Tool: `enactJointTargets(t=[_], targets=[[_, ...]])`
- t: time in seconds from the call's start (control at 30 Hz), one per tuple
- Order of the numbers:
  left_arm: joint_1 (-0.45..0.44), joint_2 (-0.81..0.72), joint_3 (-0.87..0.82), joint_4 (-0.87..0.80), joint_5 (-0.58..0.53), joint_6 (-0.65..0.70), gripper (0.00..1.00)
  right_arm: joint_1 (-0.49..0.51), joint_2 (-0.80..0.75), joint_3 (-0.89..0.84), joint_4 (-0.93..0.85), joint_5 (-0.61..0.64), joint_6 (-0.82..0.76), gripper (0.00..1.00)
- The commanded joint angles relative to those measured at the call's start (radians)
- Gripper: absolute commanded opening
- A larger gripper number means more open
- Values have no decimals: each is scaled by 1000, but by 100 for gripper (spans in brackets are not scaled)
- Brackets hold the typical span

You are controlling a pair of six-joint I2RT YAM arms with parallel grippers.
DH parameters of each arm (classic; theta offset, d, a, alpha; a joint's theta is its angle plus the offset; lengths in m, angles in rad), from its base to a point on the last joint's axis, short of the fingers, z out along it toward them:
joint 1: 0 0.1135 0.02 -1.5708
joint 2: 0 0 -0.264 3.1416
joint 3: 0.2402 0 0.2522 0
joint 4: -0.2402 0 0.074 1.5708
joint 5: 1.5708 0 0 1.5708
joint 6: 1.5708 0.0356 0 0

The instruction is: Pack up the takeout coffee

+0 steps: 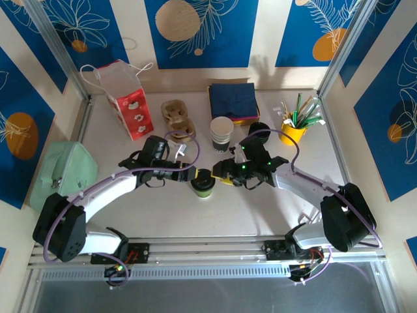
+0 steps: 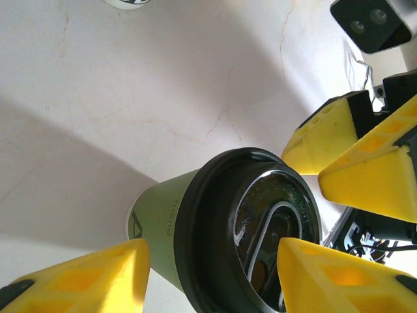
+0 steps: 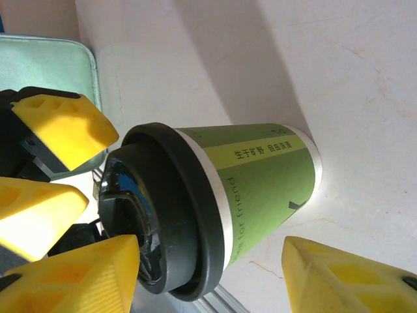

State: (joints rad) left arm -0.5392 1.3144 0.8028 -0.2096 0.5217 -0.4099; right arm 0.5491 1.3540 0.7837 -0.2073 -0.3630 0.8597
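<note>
The takeout coffee stands upright mid-desk, green-sided under one black lid. The desk is pale and faintly veined, and the walls behind are cream with blue leaf-print panels. My left tool and right tool both stand about half open at the cup, one from each side, holding nothing (whether a pad touches it, I cannot tell). Toward the far edge are one cup stack, one stack of black lids, one red bag and one carrier.

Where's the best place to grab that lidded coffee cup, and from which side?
Grip the lidded cup on its green paper wall just under the lid, coming level from the side: it stands upright, and the lid's rim overhangs as a stop.
</note>
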Motion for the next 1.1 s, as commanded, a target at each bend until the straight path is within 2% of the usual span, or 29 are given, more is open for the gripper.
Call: enactJointTargets(t=[0.0, 0.17, 0.37, 0.47, 0.5, 0.8, 1.07], targets=[[-7, -37, 40, -36, -9, 16, 57, 1, -47, 48, -72, 20, -38, 60], [-2, -84, 45, -45, -37, 31, 67, 2, -103, 71, -101, 44, -74, 62], [4, -130, 44, -53, -73, 46, 74, -9, -198, 89, -144, 119, -108, 65], [6, -155, 41, -60, -102, 58, 75, -23, -234, 106, -194, 176, -122, 75], [7, -164, 37, -60, -116, 62, 76, -34, -244, 112, -206, 180, -134, 76], [14, -235, 21, -61, -259, 57, 82, -129, -259, 238, -384, 207, -281, 77], [21, -296, -22, -22, -293, 94, 90, -222, -282, 331, -455, 267, -350, 78]])
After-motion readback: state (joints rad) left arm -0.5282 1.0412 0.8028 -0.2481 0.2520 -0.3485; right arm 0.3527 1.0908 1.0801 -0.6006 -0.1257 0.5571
